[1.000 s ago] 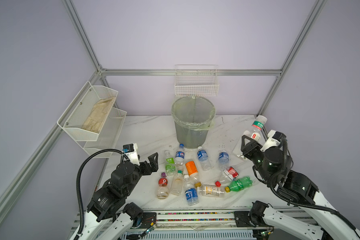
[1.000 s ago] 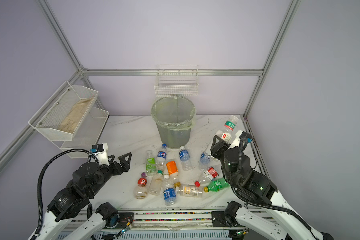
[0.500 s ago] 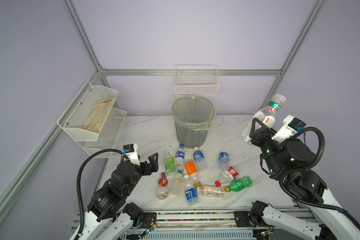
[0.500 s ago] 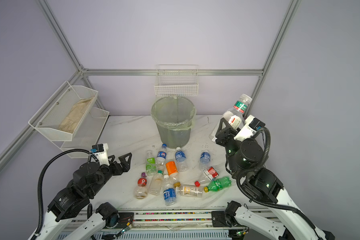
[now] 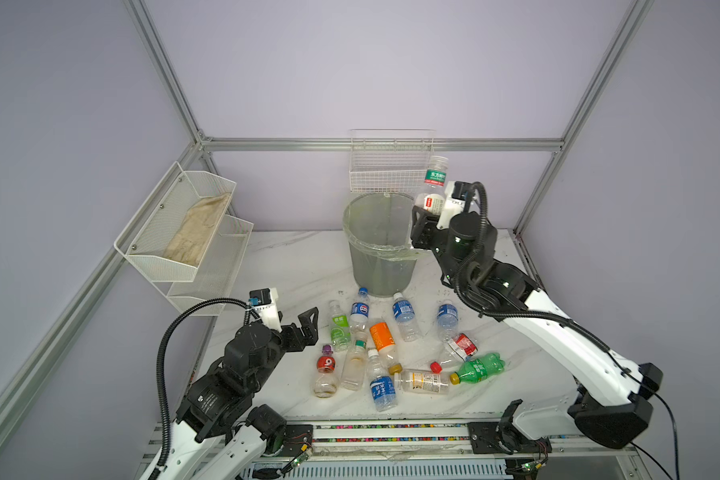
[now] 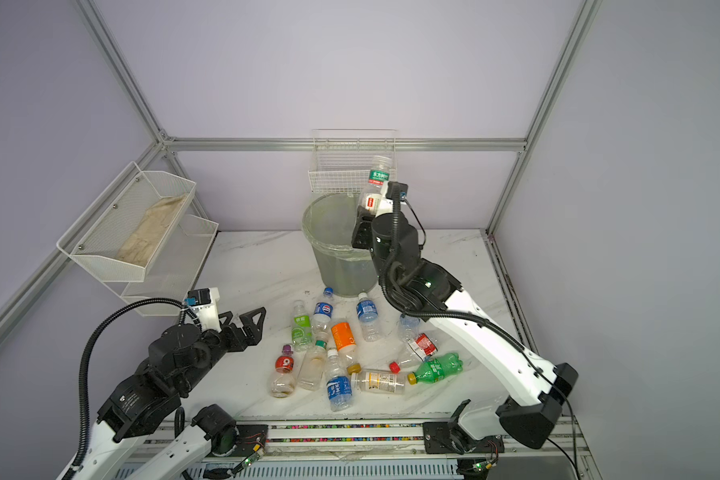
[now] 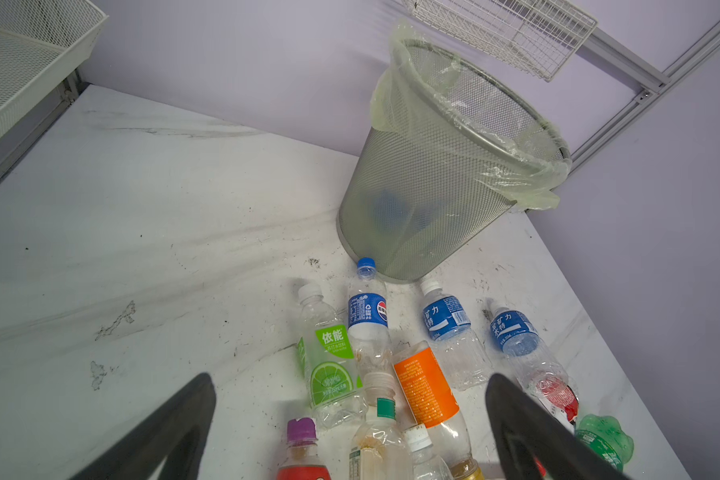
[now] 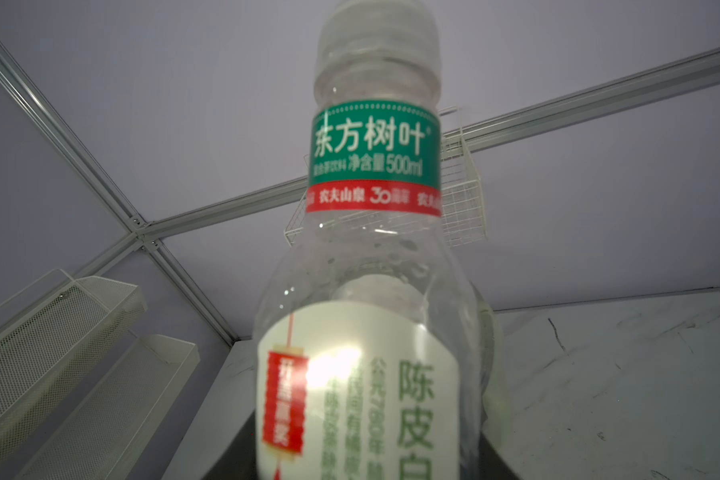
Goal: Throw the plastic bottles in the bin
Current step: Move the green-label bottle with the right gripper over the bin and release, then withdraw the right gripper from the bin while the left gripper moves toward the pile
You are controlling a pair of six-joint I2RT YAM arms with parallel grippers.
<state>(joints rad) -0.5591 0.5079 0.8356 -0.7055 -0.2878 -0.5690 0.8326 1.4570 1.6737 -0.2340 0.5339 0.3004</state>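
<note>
Right gripper [image 5: 426, 212] clamps a green-banded bottle [image 5: 434, 178], cap up, at the rim of the bin [image 5: 379, 266] in both top views; left gripper [image 5: 303, 326] hovers wide open beside the loose bottles [image 5: 381, 340] on the tabletop [image 5: 292, 266]. Left wrist view: bin stands just behind those bottles. Right wrist view: the held bottle fills the frame.

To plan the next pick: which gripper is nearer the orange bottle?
Left. The left gripper hovers open near the orange bottle; the right gripper holds a clear bottle at the bin rim.
</note>
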